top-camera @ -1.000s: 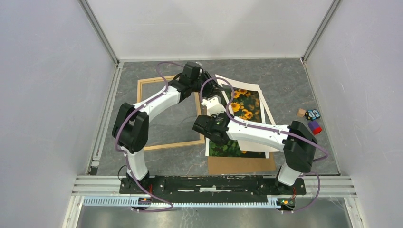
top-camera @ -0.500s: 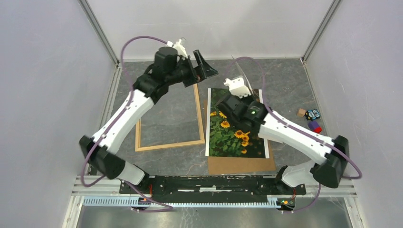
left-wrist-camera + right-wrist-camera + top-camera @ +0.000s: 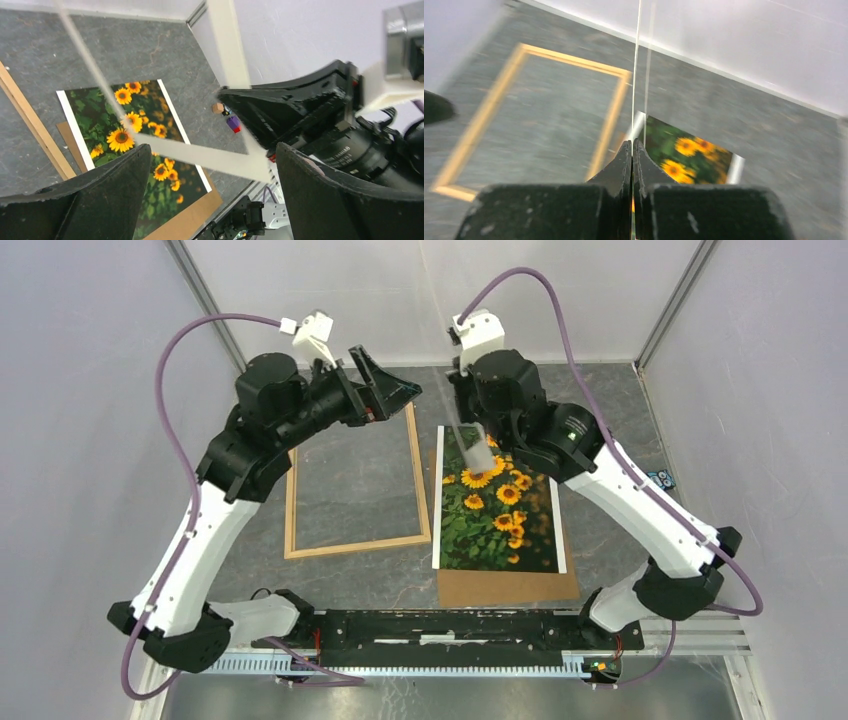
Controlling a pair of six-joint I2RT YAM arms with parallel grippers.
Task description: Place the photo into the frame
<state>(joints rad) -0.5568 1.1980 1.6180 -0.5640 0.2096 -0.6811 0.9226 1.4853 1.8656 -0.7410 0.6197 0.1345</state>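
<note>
The photo [image 3: 500, 510] of sunflowers lies flat and uncovered on a brown board, right of the light wooden frame [image 3: 355, 480], which rests on the grey table. My right gripper [image 3: 476, 445] hangs above the photo's far end, shut on a white cardboard mat [image 3: 447, 390] that is lifted upright and blurred. In the right wrist view the fingers [image 3: 621, 165] pinch the mat [image 3: 636, 75] edge-on. My left gripper [image 3: 392, 380] is raised over the frame's far right corner, open and holding nothing. In the left wrist view the mat's strips [image 3: 200, 157] cross in front of the photo [image 3: 125, 140].
The brown backing board [image 3: 510, 587] sticks out under the photo's near edge. Small toy blocks [image 3: 660, 480] sit by the right wall. White walls close in the table at left, right and back.
My left gripper has opened, let go of the mat and swung up and left. The right gripper has raised the mat off the photo, which now lies fully uncovered.
</note>
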